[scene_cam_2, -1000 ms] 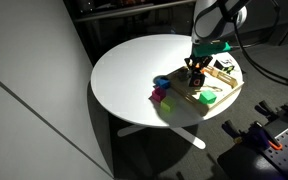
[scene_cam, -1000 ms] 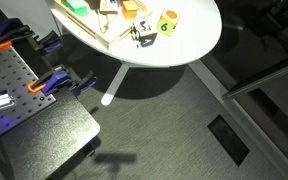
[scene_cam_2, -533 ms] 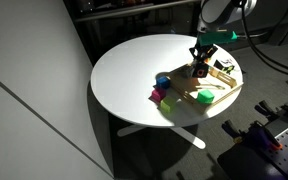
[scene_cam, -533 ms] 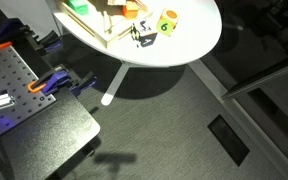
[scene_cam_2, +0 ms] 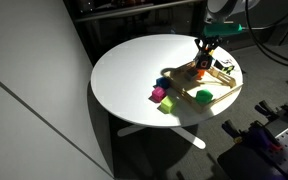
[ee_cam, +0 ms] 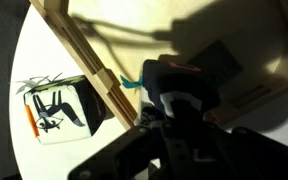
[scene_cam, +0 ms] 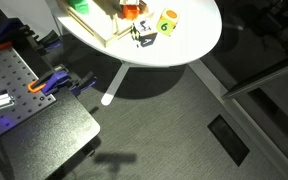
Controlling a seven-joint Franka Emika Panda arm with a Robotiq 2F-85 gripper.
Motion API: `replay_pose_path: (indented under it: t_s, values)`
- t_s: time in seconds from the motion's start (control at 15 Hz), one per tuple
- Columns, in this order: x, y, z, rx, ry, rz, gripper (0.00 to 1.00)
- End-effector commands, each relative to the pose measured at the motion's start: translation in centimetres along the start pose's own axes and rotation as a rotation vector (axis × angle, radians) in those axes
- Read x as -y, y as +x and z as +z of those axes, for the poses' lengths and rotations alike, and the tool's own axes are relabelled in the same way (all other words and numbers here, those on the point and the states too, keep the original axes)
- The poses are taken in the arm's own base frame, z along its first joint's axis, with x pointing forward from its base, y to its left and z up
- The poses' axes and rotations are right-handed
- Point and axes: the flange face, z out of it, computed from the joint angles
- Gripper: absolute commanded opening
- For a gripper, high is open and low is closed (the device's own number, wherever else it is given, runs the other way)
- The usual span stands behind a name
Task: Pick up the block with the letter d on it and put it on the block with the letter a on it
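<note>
Upward went the gripper point(scene_cam_2: 205, 50) over the last second: it had stood low over the wooden tray point(ee_cam: 89, 62) and now hung clearly higher, uncovering more of the orange cube point(scene_cam: 130, 12) beneath it. Whether its fingers were spread or pressed together could not be told (the wrist view gave only a dark mass), but the block with the letter d rose with it. Another block, white-faced with a dark marking, lay on the table point(scene_cam_2: 134, 70) below and to one side of the gripper, just outside the tray's rim. In an exterior view that block point(scene_cam: 144, 37) had not shifted. By my judgement the pick was made; the gripper would have to carry the held block to the one with the letter a and set it down there.
</note>
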Motion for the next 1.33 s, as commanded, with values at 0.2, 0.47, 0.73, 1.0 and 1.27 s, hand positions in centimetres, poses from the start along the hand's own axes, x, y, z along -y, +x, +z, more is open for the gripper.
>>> replay_pose_path:
  t_s: [0.2,0.47,0.73,1.0,1.27]
  values:
    - [-2.3,1.6,-2.0,-0.012,0.021,0.05,0.09]
    - [-3.7,1.7,-2.5,0.002,0.045,0.074,0.09]
    - [-5.4,1.4,-2.6,0.026,0.049,0.091,0.09]
    - [-7.3,1.1,-2.7,0.038,0.033,0.112,0.09]
    - [-9.3,1.2,-2.9,0.032,0.026,0.149,0.09]
